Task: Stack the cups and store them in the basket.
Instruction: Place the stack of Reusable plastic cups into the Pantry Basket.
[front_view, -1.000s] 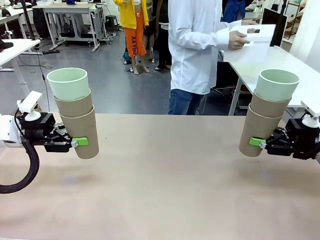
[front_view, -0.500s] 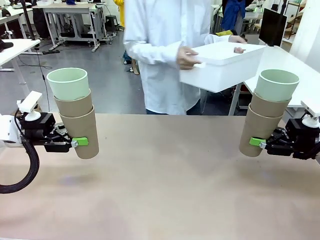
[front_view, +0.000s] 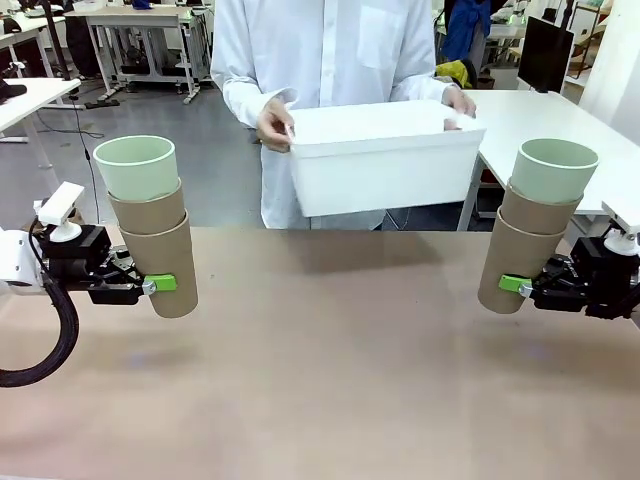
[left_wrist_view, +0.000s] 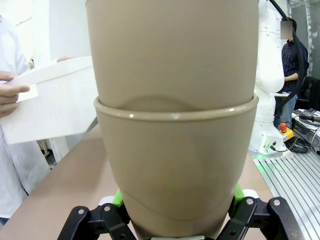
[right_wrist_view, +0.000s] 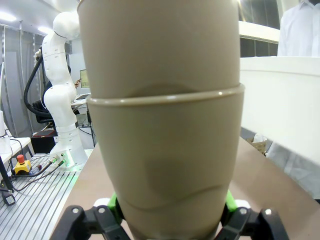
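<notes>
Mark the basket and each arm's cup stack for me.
basket (front_view: 385, 170), front view, middle of its near long wall.
left stack (front_view: 163, 262), front view, side of its bottom grey-brown cup.
right stack (front_view: 514, 255), front view, side of its bottom grey-brown cup.

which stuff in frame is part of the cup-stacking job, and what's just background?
Job:
- left cup stack, gripped by the left gripper
- right cup stack, gripped by the right gripper
- white basket, held in the person's hands at the far side

Just background:
- white side table
- black monitor
- far workbenches
</notes>
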